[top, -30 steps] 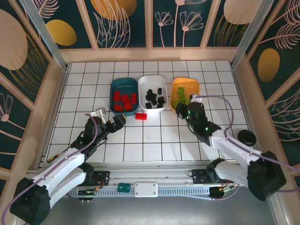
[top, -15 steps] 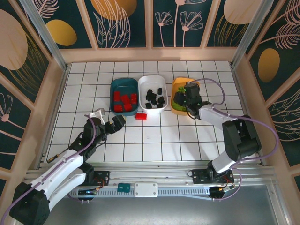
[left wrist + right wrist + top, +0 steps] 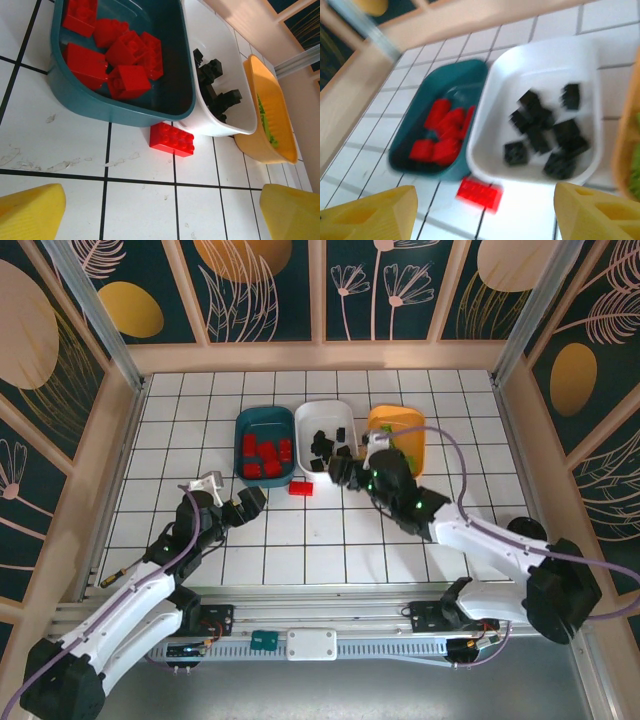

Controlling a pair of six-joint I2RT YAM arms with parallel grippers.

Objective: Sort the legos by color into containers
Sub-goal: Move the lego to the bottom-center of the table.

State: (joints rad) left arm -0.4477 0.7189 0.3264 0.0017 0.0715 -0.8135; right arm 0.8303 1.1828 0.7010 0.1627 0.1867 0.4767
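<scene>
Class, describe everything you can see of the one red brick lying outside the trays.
The loose red brick is a glossy plastic rectangle with two rows of four studs, lying flat, studs up, on the white tiled table. It sits just in front of where the teal tray and white tray meet; whether it touches them is unclear. Nothing grips it.

3 trays sit in a row on the table (image 3: 300, 550), far half, about centred betw. L & R edges. L tray (image 3: 262, 420) & mid tray (image 3: 320, 416) touch along their long sides; R tray (image 3: 400, 420) is just beside mid. L tray holds a pile of bricks (image 3: 262, 455), mid tray scattered small bricks (image 3: 328, 445), R tray more bricks (image 3: 264, 122). One loose brick (image 3: 301, 488) lies on the table just in front of the L/mid seam, nr their near rims.
</scene>
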